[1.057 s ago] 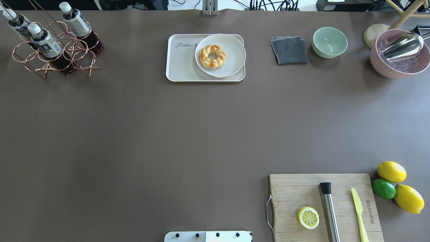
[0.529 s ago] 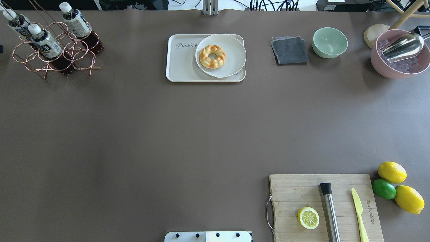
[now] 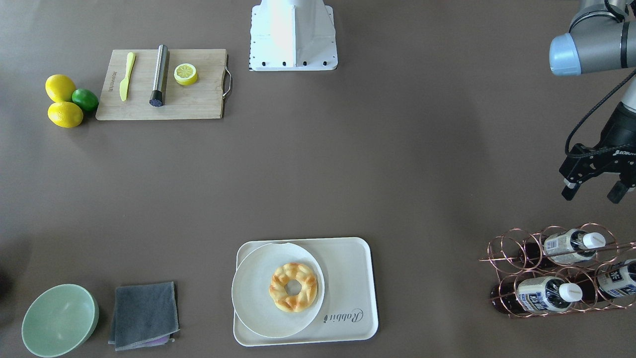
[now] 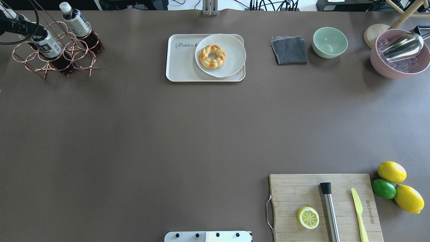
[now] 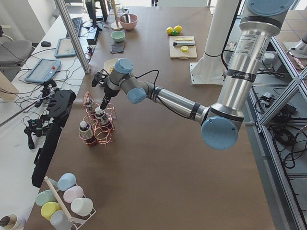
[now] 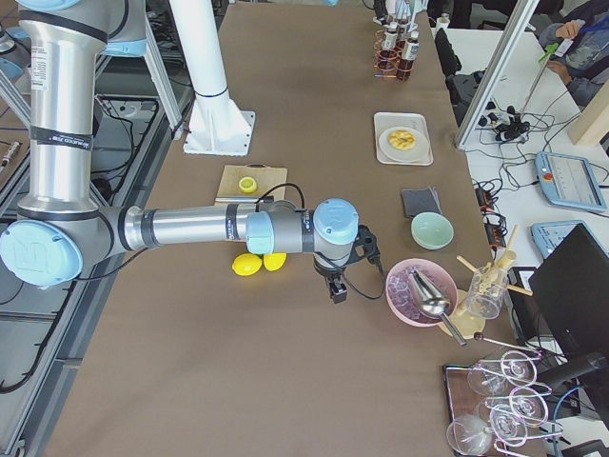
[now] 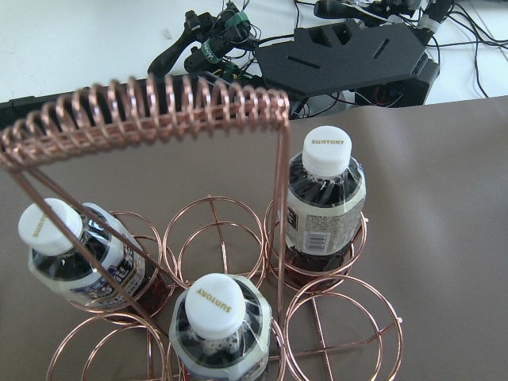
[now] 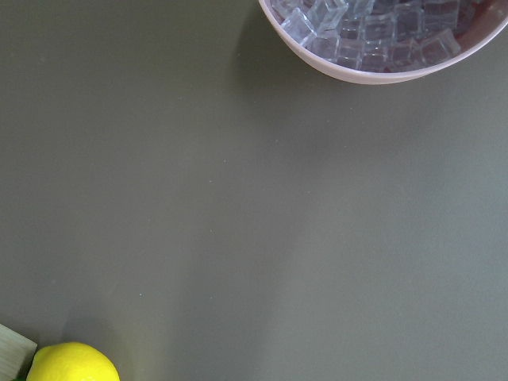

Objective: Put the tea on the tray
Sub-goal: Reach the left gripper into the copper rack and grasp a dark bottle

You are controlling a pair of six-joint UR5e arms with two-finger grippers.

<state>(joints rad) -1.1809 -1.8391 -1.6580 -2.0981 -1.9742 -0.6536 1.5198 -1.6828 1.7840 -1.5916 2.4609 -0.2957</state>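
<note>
The tea (image 7: 325, 210) is in the copper wire rack (image 3: 502, 258) at the far corner of the table on my left arm's side. I count three white-capped bottles standing cap up in its rings. In the left wrist view, one is at the right, a second (image 7: 218, 321) is nearest the camera, and a third (image 7: 75, 258) is on the left under the rack's coiled handle. The left gripper (image 3: 592, 195) hovers over the rack with its fingers spread, holding nothing. From the wrist view the bottles sit below it, apart from the fingers. The tray (image 4: 174, 67) lies well apart from the rack, along the table's far edge near the middle. Its "Rabbit" end is bare and faces the rack side. A round white plate (image 4: 231, 64) covers its other half and laps over the rim, with a braided bread ring (image 4: 212, 56) on it. Beyond the tray along that edge are a grey cloth (image 4: 289, 50), a green bowl (image 4: 330, 42) and a pink bowl (image 4: 379, 62) of ice cubes with a metal scoop (image 4: 403, 45). The right gripper (image 6: 335, 288) shows only in the side view, hanging between the pink bowl and the lemons (image 6: 249, 265), and its jaws are apart. The cutting board (image 4: 292, 188) near the base carries a lemon half (image 4: 308, 217), a steel cylinder (image 4: 330, 211) and a yellow knife (image 4: 358, 211).
</note>
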